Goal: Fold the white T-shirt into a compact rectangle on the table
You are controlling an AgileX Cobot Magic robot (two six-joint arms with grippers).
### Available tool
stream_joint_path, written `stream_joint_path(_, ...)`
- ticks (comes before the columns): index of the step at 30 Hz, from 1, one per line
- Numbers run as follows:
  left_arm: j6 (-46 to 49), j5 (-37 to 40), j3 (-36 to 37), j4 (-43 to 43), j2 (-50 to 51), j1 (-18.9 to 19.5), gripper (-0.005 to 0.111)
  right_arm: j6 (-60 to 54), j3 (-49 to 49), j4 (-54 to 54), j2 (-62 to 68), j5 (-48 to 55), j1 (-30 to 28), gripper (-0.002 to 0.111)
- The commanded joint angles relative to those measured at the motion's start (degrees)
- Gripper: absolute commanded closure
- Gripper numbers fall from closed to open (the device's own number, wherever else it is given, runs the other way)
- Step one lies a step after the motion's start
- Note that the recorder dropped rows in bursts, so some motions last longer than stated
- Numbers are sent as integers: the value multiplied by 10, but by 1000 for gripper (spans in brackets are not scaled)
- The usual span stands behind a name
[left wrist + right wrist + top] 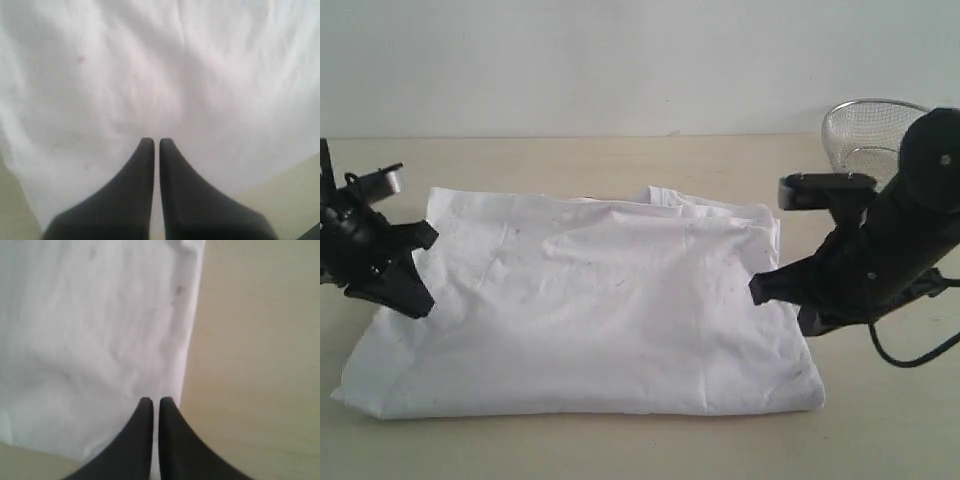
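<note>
Folding is looking part-done in the exterior view: the white T-shirt (590,310) is lying as a broad, wrinkled slab on the desk (620,150). The left gripper (420,270) is hovering over its left edge and the right gripper (758,288) over its right edge, with a wire basket (865,130) sitting far right. In the left wrist view the left gripper (156,142) is showing closed jaws over cloth; whether a layer is being pinched I cannot tell. In the right wrist view the right gripper (156,401) is equally closed, hovering at the shirt's edge beside bare desk. Both sides should probably be travelling together, level and taut, once they are lifted, so the fold lands square.
</note>
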Motion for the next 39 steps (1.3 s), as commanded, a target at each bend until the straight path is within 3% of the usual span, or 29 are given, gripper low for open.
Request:
stream_joint_path(1, 12, 9, -3, -25, -43, 3, 102, -3, -15, 9, -27, 30, -53, 108)
stream_joint_path(7, 55, 25, -3, -122, -55, 2, 102, -199, -58, 212, 1, 90, -121, 107)
stream_joint_path(10, 144, 50, -3, -191, -50, -3, 102, -280, -83, 322, 31, 146, -154, 93)
stream_joint_path(14, 242, 78, -3, -316, -49, -3, 102, -331, -103, 387, 75, 165, -170, 64)
stream_joint_path(18, 277, 72, -3, -394, -48, -3, 102, -351, -131, 393, 125, 166, -170, 57)
stream_joint_path(25, 285, 52, -3, -376, -27, -3, 102, -374, -158, 405, 193, 157, -171, 57)
stream_joint_path(34, 207, -4, -3, -270, -4, -3, 102, -393, -165, 409, 198, 178, -238, 57)
stream_joint_path(39, 163, -5, -3, -223, 16, -3, 102, -441, -165, 462, 214, 186, -239, 57)
